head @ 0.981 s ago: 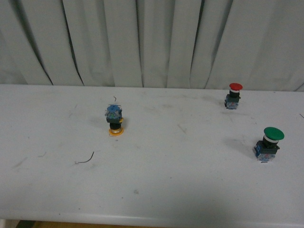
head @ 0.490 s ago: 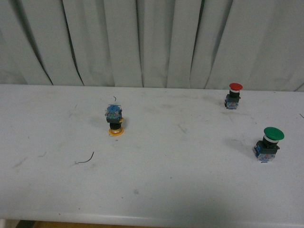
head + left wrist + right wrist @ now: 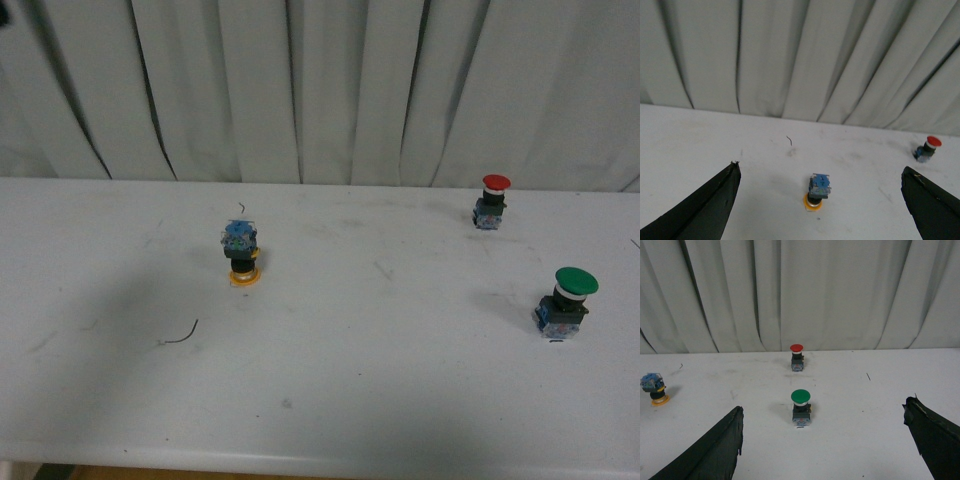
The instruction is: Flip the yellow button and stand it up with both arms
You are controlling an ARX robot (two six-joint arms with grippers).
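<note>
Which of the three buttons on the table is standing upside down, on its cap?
The yellow button: its cap is down on the table, blue block on top. The red button and the green button stand cap up.

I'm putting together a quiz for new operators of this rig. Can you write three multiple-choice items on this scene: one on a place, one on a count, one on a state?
1. Which button is furthest left in the front view?
A) red
B) green
C) yellow

2. How many buttons stand on the table?
A) two
B) three
C) four

3. How is the yellow button standing?
A) cap down, blue block up
B) cap up
C) on its side

Answers:
1 C: it stands well left of the red button and the green button.
2 B: only those three show.
3 A: its yellow cap rests on the table with the blue block on top.
</note>
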